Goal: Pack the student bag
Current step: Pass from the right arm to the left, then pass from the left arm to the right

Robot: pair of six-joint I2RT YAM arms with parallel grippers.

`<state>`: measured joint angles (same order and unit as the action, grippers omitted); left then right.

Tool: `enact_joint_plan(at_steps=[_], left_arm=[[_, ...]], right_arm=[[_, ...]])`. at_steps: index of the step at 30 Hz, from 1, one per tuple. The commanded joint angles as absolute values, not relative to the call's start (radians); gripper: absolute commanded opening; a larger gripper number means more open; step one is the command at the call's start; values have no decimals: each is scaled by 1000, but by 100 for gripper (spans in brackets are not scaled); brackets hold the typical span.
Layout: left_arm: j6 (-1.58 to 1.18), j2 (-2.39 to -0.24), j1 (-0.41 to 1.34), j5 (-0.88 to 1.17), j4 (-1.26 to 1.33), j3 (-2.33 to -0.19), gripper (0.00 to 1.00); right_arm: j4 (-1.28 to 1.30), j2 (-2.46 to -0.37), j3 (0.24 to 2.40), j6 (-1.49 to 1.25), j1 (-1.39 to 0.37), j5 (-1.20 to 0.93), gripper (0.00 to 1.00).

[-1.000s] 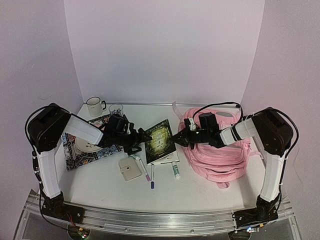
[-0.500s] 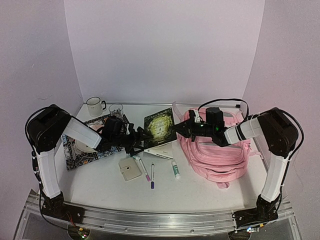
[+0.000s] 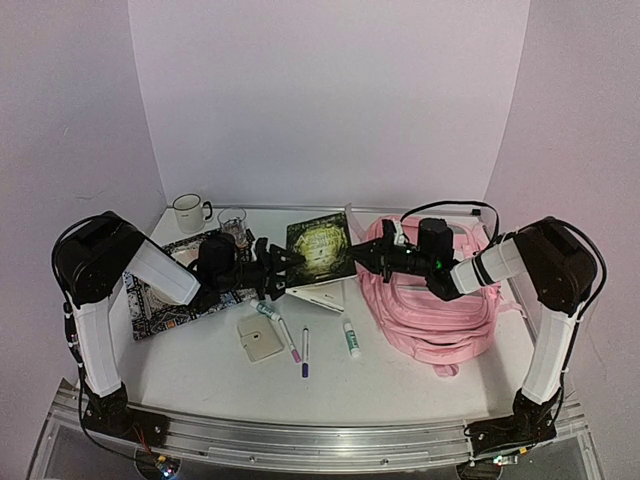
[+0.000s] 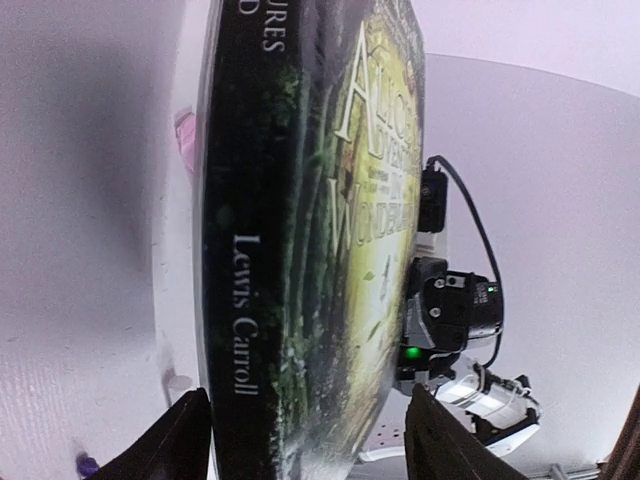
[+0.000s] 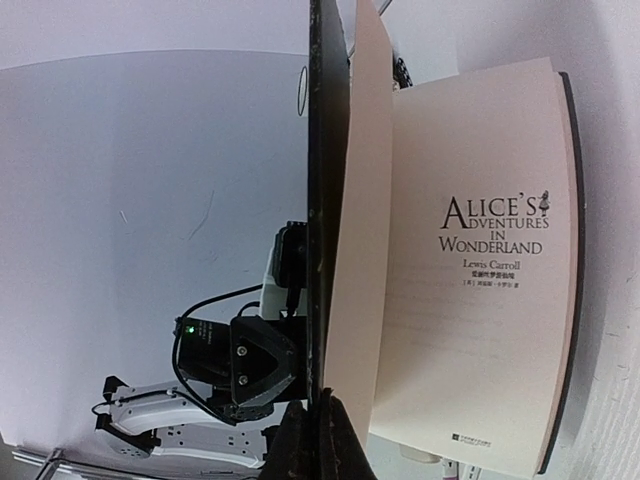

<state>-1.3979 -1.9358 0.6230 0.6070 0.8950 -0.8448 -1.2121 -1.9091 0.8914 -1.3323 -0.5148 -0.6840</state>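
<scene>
Several small things lie nearest on the table [image 3: 200, 375]: a beige square case [image 3: 261, 338], a pink-tipped pen [image 3: 289, 343], a purple-tipped pen [image 3: 305, 355] and a green-capped glue stick [image 3: 351, 338]. Just beyond them a book's white pages hang down.

This dark green book [image 3: 322, 250] is held roughly flat, front cover up, off the table, between the two arms. The right gripper [image 3: 362, 256] is clenched on the front cover alone, and its wrist view shows the title page fanning away from that cover. The left gripper [image 3: 285, 264] straddles the spine end, one finger near each face. I cannot tell whether it presses the book.

The student bag [image 3: 440, 310] lies flat on the right side of the table, just right of the book and under the right arm. On the left a patterned mat [image 3: 160, 305] lies under the left arm. Farthest back stand a white mug [image 3: 187, 212] and a glass [image 3: 232, 218].
</scene>
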Motion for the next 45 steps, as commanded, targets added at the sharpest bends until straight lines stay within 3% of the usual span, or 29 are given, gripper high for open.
enact_joint_plan(at_steps=[1,5,9,13,18,22,26,40,45], left_arm=[[-1510,-1882,632,650,1165,-829,61],[-1539,-1871,632,644,1221,-822,48],[-1541,-1855,631,640,1236,-817,29],[-1534,-1841,631,637,1242,-807,17],[-1511,-1810,629,642,1246,-792,1],[-1484,-1777,629,661,1248,-789,0],[-1463,-1741,629,673,1252,-787,0],[-1451,-1718,632,790,1252,-826,0],[-1450,-1732,634,859,1251,-861,0]], right_arm=[[-1361,-1893,879,-1318,-520,-707,0],[-1332,-1894,870,-1288,-520,-706,0],[-1274,-1882,870,-1239,-520,-703,8],[-1176,-1852,873,-1168,-520,-687,22],[-1084,-1830,880,-1111,-520,-679,46],[-1063,-1824,891,-1112,-520,-690,59],[-1006,-1815,910,-1092,-520,-681,65],[-933,-1771,990,-1034,-521,-747,67],[-955,-1772,1026,-1057,-520,-789,61]])
